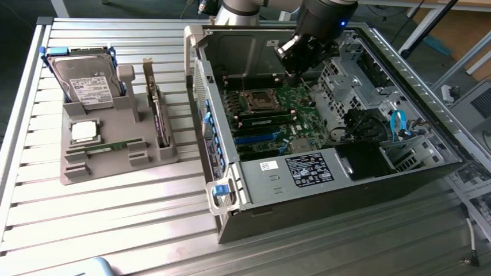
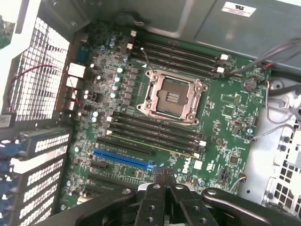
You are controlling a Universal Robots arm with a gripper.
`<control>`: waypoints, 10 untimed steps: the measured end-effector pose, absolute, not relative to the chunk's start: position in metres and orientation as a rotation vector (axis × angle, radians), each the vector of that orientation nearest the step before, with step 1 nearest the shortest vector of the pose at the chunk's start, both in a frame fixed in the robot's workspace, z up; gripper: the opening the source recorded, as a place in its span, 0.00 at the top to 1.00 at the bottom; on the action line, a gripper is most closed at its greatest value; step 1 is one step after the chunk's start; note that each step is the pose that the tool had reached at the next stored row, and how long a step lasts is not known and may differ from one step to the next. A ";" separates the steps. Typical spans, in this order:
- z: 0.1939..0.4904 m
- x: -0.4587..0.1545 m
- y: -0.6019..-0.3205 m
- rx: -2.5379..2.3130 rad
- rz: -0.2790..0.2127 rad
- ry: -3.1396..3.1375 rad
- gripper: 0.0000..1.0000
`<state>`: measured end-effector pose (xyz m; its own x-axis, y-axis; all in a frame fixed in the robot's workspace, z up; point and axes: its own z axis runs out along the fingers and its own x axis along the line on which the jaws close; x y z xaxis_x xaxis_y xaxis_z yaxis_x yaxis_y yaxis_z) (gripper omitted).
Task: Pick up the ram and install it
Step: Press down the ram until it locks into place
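The ram [image 1: 102, 148] looks like a thin green strip lying flat near the front of the grey holder [image 1: 115, 167], at the exterior view's left. My gripper [image 1: 295, 72] hangs inside the open computer case [image 1: 330, 190], above the green motherboard [image 1: 295, 118] and far from the holder. In the wrist view my gripper [image 2: 164, 178] is shut, its black fingers pressed together with nothing between them. It hovers over the blue slot [image 2: 123, 159], just past the memory slots [image 2: 155, 136] that flank the empty processor socket [image 2: 172, 96]. One of those slots seems to hold a stick seen edge-on.
The holder also carries a hard drive [image 1: 88, 80], a silver processor chip [image 1: 84, 130] and an upright dark card [image 1: 157, 112]. Case walls, a drive cage [image 1: 349, 80] and blue cables [image 1: 396, 125] crowd the motherboard. The slatted metal table [image 1: 115, 230] lies under everything.
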<state>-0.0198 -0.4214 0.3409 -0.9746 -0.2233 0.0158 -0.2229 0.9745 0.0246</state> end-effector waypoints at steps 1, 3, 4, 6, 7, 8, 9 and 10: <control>0.341 -0.020 -0.421 0.331 -0.036 -3.105 0.89; 0.341 -0.020 -0.421 0.287 -0.036 -3.110 0.89; 0.341 -0.020 -0.421 0.257 -0.036 -3.113 0.89; 0.341 -0.020 -0.421 0.210 -0.037 -3.117 0.89; 0.341 -0.020 -0.421 0.191 -0.037 -3.118 0.89; 0.341 -0.020 -0.421 0.163 -0.037 -3.120 0.89; 0.341 -0.020 -0.421 0.148 -0.037 -3.121 0.89; 0.341 -0.020 -0.421 0.141 -0.037 -3.121 0.89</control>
